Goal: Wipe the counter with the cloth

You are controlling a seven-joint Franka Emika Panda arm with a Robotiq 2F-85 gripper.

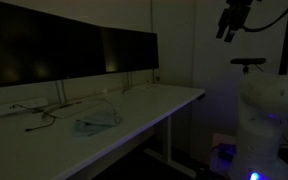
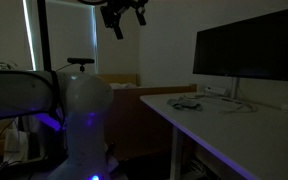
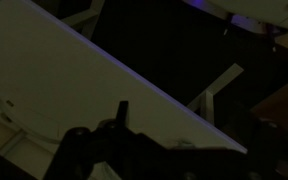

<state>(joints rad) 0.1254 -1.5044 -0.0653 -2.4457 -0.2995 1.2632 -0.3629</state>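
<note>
cloth [image 1: 97, 121] on desk [image 1: 169, 98]; gripper [image 1: 226, 33] raised, well apart

White rounded arm [image 2: 79, 100], blue-lit base [image 1: 252, 168], dark end effector [image 1: 226, 34].

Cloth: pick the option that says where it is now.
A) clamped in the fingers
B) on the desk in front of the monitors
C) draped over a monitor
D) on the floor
B: the cloth lies on the desk below the monitors, with the gripper high up and off to the side.
</note>
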